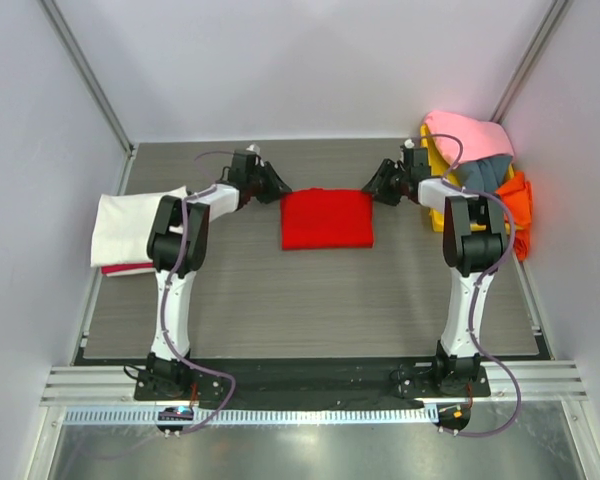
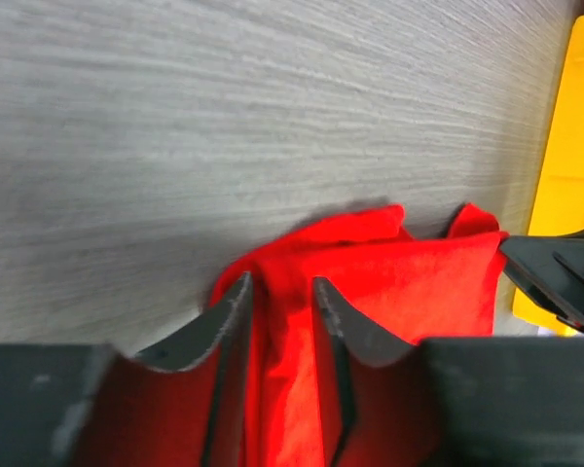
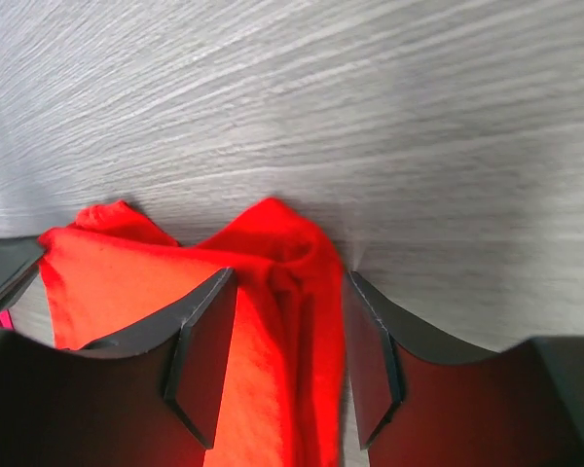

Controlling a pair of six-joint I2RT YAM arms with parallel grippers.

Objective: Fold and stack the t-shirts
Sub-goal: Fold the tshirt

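While the folded red t-shirt (image 1: 326, 219) lies on the table (image 1: 280, 300), left gripper (image 2: 279, 282) and right gripper (image 3: 290, 275) each straddle 1 far corner, jaws apart, cloth between.

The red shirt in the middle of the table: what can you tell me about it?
The red t-shirt is soft, plain bright-red cloth, folded into a neat rectangle and lying flat in the middle of the grey wood-grain table. Its two far corners are bunched up slightly. The left gripper straddles the far-left corner and the right gripper the far-right one, each with jaws parted and cloth between them. No other shirt touches it.
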